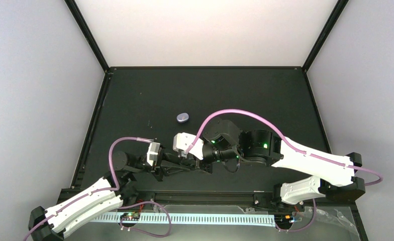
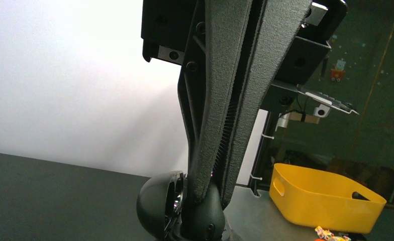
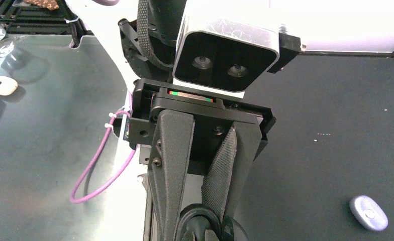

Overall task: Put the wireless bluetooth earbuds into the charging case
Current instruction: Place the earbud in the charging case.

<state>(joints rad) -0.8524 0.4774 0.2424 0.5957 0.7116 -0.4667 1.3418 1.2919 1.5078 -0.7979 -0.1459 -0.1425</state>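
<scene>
Left gripper (image 2: 211,201) pinching black round case (image 2: 157,208), right gripper (image 1: 191,153) alongside, cannot tell its grip, 1 grey-purple oval case (image 1: 183,118) apart on table (image 1: 265,100)

Two arms (image 1: 84,203), one lavender oval case (image 1: 183,118), one black domed case (image 2: 157,203)

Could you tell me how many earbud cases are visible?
2: a bluish-grey oval plastic case lies on the black table; a black rounded case sits in the left tool. Others may be hidden.
</scene>
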